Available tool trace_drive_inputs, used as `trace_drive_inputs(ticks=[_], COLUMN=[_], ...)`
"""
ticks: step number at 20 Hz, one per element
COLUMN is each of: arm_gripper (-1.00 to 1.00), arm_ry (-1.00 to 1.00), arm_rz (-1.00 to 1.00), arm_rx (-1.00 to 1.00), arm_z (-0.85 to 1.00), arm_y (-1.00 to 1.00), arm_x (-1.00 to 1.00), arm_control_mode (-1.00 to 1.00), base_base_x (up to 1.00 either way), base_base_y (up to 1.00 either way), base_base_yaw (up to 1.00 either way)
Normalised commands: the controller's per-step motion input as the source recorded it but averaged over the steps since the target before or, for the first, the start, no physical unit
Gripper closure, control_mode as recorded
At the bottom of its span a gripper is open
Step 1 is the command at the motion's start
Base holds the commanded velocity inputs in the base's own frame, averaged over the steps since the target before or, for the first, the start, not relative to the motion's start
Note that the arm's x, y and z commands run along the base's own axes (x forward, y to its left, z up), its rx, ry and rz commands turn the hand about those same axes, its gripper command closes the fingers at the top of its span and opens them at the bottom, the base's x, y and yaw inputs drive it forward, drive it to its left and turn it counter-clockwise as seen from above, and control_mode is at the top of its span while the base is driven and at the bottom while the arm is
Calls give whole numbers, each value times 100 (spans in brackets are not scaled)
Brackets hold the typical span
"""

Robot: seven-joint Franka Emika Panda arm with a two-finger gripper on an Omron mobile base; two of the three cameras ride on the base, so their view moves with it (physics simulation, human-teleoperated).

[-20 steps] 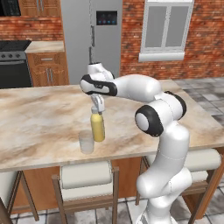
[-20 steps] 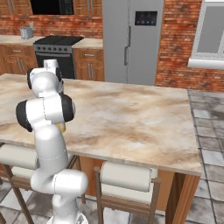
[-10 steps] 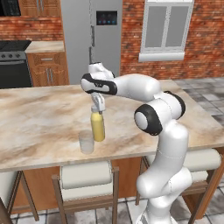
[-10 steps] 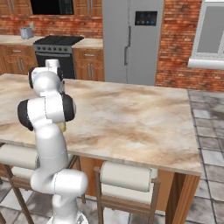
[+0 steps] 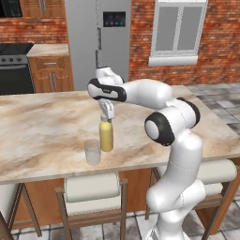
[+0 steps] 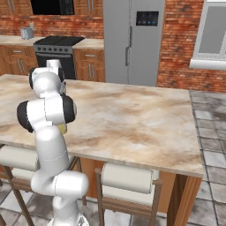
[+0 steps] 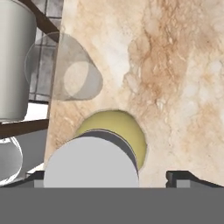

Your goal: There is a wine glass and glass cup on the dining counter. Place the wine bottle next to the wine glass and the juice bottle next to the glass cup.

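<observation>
Juice bottle upright on the worktop beside the glass cup.

The juice bottle (image 5: 106, 135) stands near the front edge of the worktop (image 5: 42, 126), just beside the glass cup (image 5: 92, 151). The pincer (image 5: 107, 116) sits directly over the bottle's cap (image 7: 91, 162); its fingers (image 7: 186, 178) are spread wide of the cap and hold nothing. A stool (image 5: 92, 188) stands below.

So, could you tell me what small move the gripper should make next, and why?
Probably lift straight up: the juice bottle already stands on the dining counter beside the glass cup, and the gripper sits at its cap with fingertips wide apart in the hand view.
</observation>
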Motion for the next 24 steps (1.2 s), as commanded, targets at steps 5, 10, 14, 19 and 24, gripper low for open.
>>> trace_drive_inputs(ticks=[5,10,14,19,24], arm_gripper=[-100,-100,-100,-100,-100], arm_ry=[0,0,0,0,0], arm_rz=[0,0,0,-5,-15], arm_rx=[0,0,0,0,0], arm_z=[4,11,13,17,21], arm_y=[-14,-17,-19,-12,-2], arm_x=[-16,-14,-18,-33,-40], arm_control_mode=[-100,-100,-100,-100,-100], base_base_x=[0,0,0,0,0], base_base_y=[0,0,0,0,0], base_base_yaw=[0,0,0,0,0])
